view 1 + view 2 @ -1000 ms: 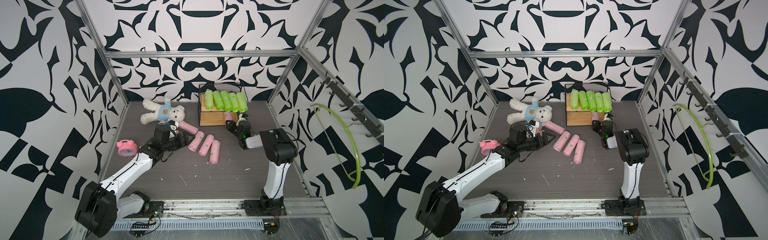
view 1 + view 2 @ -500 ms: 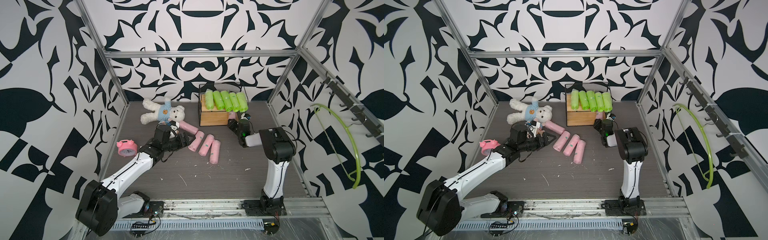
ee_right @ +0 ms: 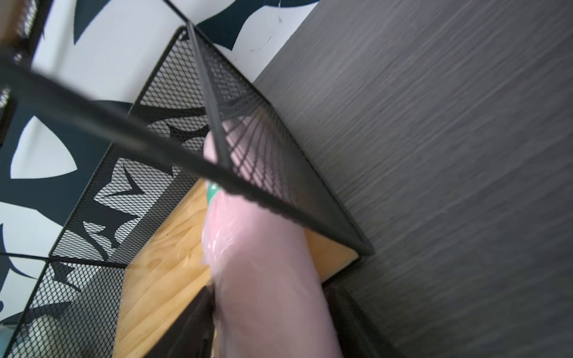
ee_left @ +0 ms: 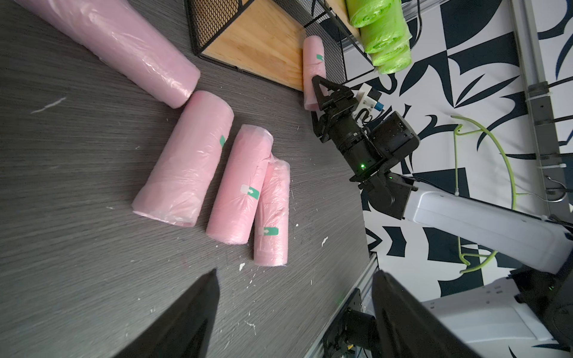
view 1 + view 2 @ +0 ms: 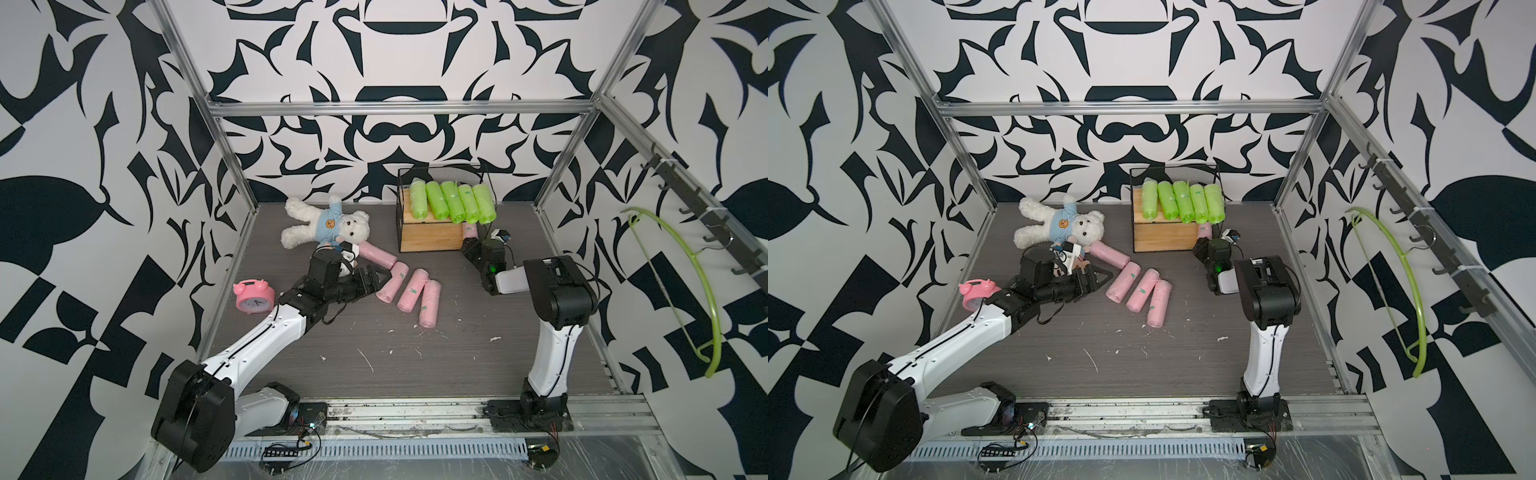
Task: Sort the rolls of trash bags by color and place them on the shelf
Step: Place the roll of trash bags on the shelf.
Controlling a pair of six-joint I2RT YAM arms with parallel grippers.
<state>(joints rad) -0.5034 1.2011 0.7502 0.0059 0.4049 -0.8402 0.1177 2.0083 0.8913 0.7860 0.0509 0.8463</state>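
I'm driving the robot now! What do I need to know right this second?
Left gripper: open and empty, low beside the four pink rolls on the table.
Right gripper: jaws either side of a pink roll that lies on the lower board of the shelf, one end sticking out. I cannot tell if it is gripping.
Done: five green rolls lie side by side on top of the shelf.
Left: move the four pink rolls onto the lower board.
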